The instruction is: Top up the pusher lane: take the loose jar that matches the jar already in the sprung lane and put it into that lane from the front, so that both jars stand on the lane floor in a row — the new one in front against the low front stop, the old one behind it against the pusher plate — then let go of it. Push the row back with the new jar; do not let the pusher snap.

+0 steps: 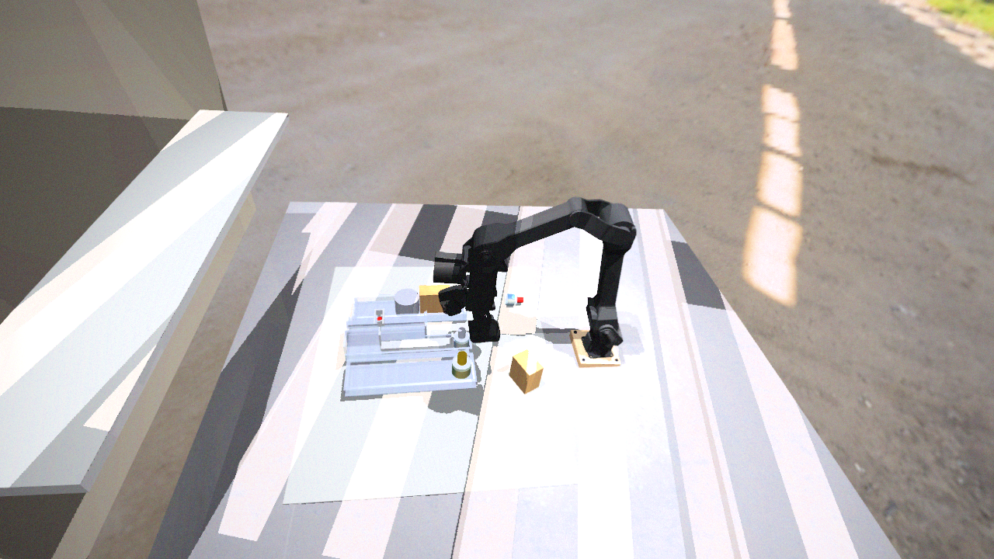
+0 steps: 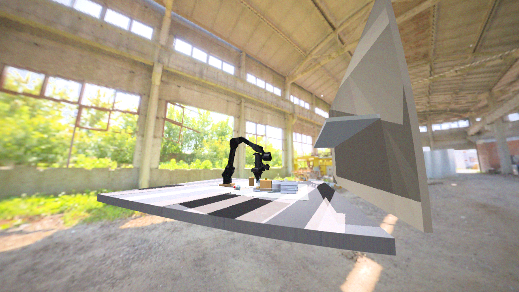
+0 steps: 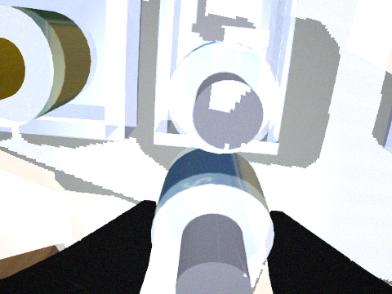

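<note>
My gripper point(image 3: 211, 218) point(image 2: 258, 179) is shut on a jar point(image 3: 210, 165) with a dark blue body, pale shoulder and grey cap. The held jar is upright, just outside the front end of the sprung lane point(image 3: 175, 139) point(image 1: 363, 340) and roughly in line with it. Its height over the low front stop is unclear. The matching grey-capped jar point(image 3: 229, 114) point(image 1: 460, 340) stands at the lane's front, close behind the stop. In the wrist view the two jars nearly touch or overlap. The pusher plate's contact with the lane jar is hidden.
A yellow-capped jar point(image 1: 460, 368) point(image 3: 12, 69) stands in the neighbouring lane. A brown block point(image 1: 526, 373) point(image 2: 251, 181) stands in front of the lanes. A red-capped jar point(image 1: 512, 299) point(image 2: 238, 187) lies on its side. A grey cylinder point(image 1: 406, 301) and brown box point(image 2: 265, 184) stand along the far lane.
</note>
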You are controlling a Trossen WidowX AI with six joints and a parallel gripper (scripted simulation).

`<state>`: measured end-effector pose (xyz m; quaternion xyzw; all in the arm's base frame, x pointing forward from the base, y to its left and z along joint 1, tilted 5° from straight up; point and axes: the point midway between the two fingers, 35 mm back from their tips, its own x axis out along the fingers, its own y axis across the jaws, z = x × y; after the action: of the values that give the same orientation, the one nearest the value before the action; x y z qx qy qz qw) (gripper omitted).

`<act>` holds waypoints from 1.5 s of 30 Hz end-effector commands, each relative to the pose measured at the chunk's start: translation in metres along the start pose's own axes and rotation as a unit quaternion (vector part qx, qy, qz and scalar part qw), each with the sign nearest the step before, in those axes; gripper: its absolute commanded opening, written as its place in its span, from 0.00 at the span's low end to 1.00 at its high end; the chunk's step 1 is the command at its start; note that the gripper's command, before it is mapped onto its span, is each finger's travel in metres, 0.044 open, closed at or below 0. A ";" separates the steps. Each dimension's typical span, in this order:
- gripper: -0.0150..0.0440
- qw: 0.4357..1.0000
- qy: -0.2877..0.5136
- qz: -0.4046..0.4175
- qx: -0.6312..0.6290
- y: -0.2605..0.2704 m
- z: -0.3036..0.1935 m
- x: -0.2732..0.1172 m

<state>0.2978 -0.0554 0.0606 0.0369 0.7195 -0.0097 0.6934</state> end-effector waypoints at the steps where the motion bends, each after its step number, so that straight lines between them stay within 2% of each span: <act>1: 0.25 1.000 -0.001 -0.001 -0.001 -0.001 0.003 0.000; 45: 0.25 1.000 -0.002 -0.001 -0.001 -0.001 0.022 -0.001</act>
<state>0.3101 -0.0559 0.0583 0.0358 0.7275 -0.0074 0.6851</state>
